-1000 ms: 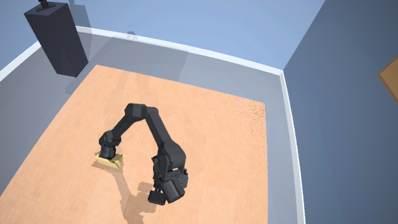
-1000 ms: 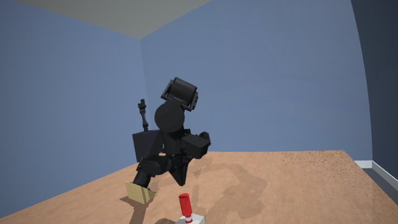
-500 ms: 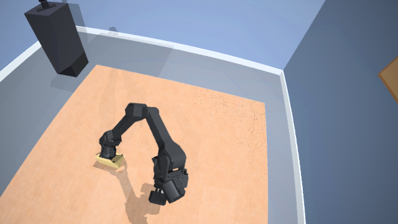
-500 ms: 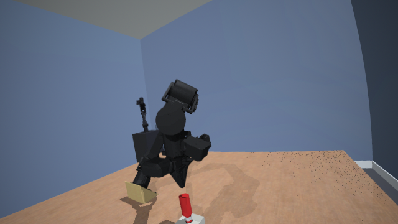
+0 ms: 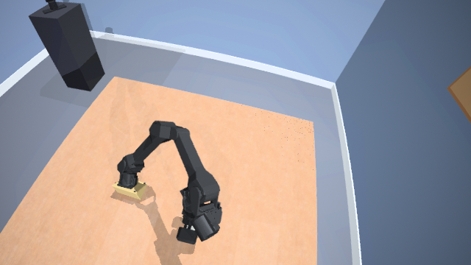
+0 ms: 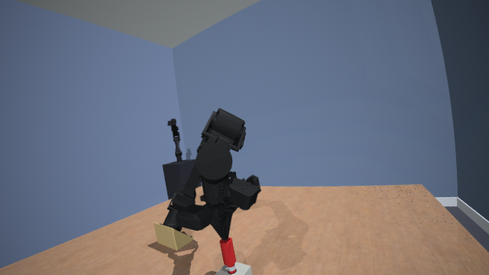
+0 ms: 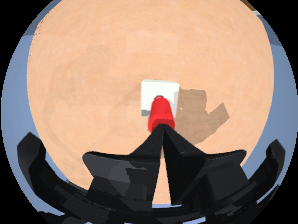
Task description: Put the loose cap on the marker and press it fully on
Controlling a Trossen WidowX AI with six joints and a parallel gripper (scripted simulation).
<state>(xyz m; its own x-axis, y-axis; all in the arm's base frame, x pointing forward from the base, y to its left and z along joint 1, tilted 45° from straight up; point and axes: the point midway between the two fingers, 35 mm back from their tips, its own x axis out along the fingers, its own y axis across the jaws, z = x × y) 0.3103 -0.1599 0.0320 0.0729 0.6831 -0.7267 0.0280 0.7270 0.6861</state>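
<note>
The red cap [image 6: 228, 252] [image 7: 160, 112] sits upright on top of the marker, leaning slightly in the exterior view. Below it a short pale band of the marker [image 6: 231, 268] shows, with a bit of red at the block. The white holder block [image 6: 244, 269] [image 7: 150, 91] stands on the table under them. My gripper [image 6: 225, 239] [image 7: 162, 127] is shut and empty, pointing down, its closed fingertips at the top end of the cap, touching or nearly touching it. In the top view the arm hides the cap, marker and block.
The arm's yellow base block [image 5: 126, 191] [image 6: 165, 237] stands on the wooden table [image 5: 257, 177] [image 6: 344, 229]. A dark pedestal [image 5: 68, 44] [image 6: 176, 177] with another small arm stands beyond the table's edge.
</note>
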